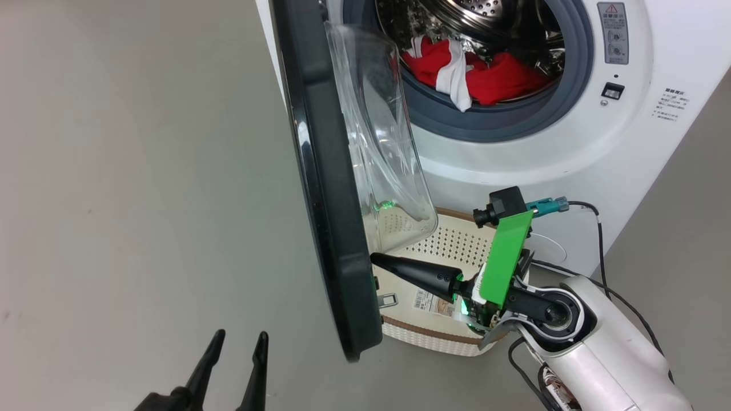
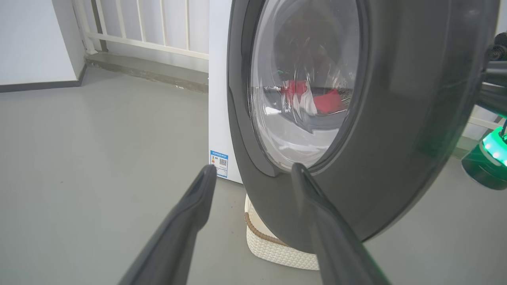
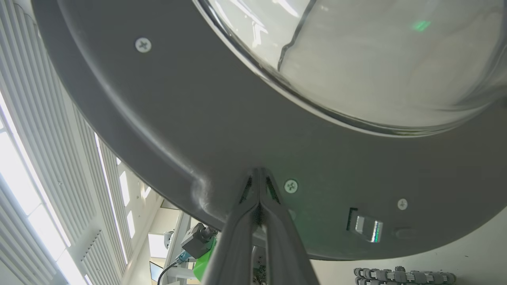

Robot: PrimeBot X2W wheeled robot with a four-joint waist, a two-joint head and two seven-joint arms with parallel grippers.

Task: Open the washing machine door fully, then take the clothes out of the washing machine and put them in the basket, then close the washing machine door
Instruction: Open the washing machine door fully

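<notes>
Because the washing machine door (image 1: pixel 328 188) stands only part-way open, edge-on to me, I hold the right end effector (image 1: pixel 375 258) pinched fully shut on nothing, its tip against the door's inner face low by the rim, as a blunt pusher. The left end effector (image 1: pixel 241 337) hangs spread wide and empty outside the door. The clothes (image 1: pixel 491 74) lie in the washing machine (image 1: pixel 571 154) drum; the basket (image 1: pixel 428 334) sits on the floor beneath the door, ready for them.
</notes>
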